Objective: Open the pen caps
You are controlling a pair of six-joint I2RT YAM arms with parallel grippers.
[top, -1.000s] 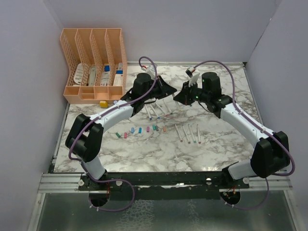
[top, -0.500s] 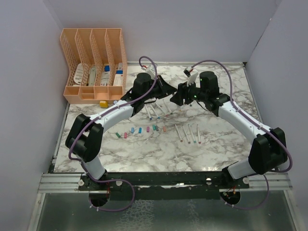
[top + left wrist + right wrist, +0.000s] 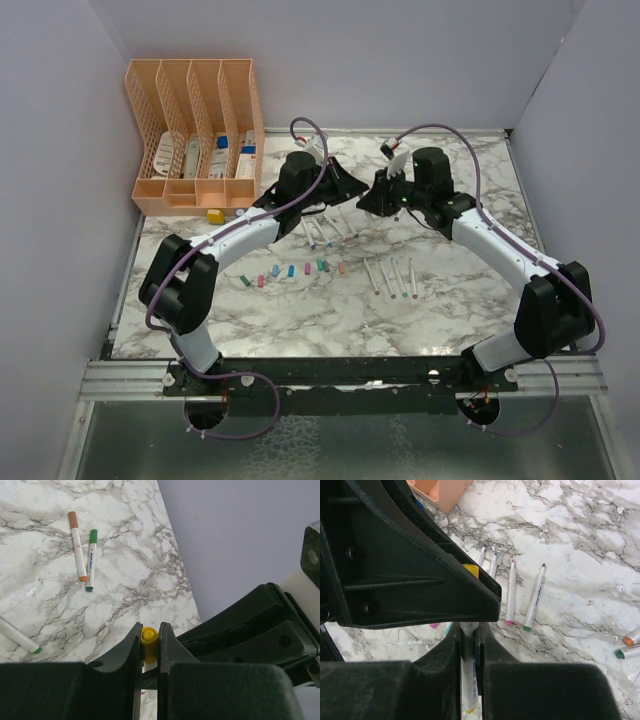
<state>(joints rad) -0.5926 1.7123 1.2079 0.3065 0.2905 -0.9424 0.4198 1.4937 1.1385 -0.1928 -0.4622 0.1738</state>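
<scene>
Above the table (image 3: pixel 125 570), your left pincer (image 3: pixel 148 630) clamps the yellow pen cap (image 3: pixel 149 637) and your right pincer (image 3: pixel 468 630) clamps its white pen (image 3: pixel 468 680); pull them straight apart, lengthwise.

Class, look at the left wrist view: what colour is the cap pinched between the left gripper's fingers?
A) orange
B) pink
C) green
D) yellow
D: the left wrist view shows a yellow cap clamped between the two fingers of the left gripper.
</scene>
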